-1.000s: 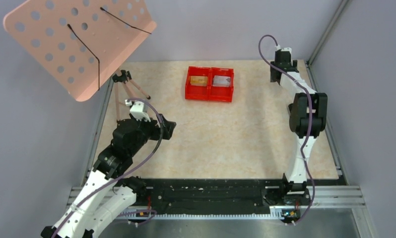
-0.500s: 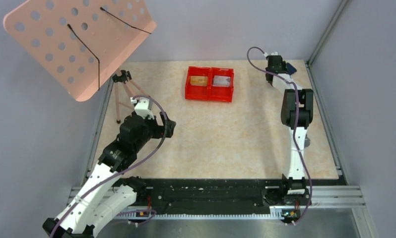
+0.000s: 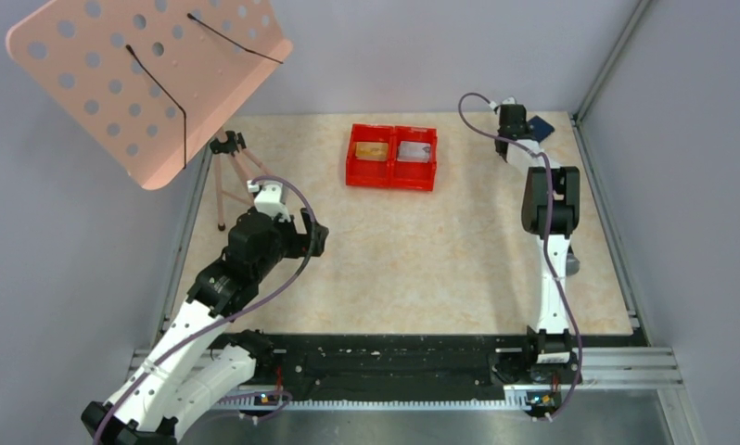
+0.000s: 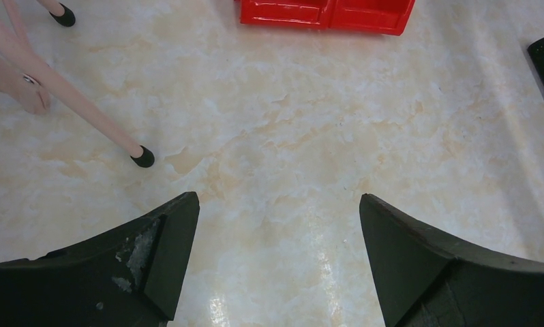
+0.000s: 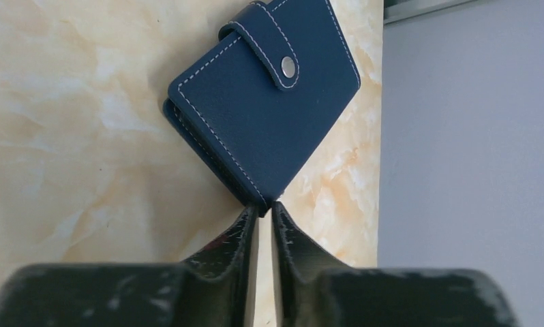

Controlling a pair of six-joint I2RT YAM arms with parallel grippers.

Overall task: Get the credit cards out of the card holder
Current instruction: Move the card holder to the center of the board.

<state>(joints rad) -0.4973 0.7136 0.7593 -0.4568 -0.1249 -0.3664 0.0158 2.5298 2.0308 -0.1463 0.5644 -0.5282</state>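
Right tool (image 5: 264, 211), nearly closed, meets card holder (image 5: 262, 109) corner beside wall (image 5: 470, 136).

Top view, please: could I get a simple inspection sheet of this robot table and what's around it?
Surface: beige marbled table, glossy.
Job's things: card holder snapped closed at the far right corner; gold card and silver card lie in red tray.
Clutter: pink perforated stand on tripod.
Grippers: left gripper open, empty; right gripper seems pinched on the card holder's corner.
Cables: purple cable along each arm.
Surroundings: grey walls.
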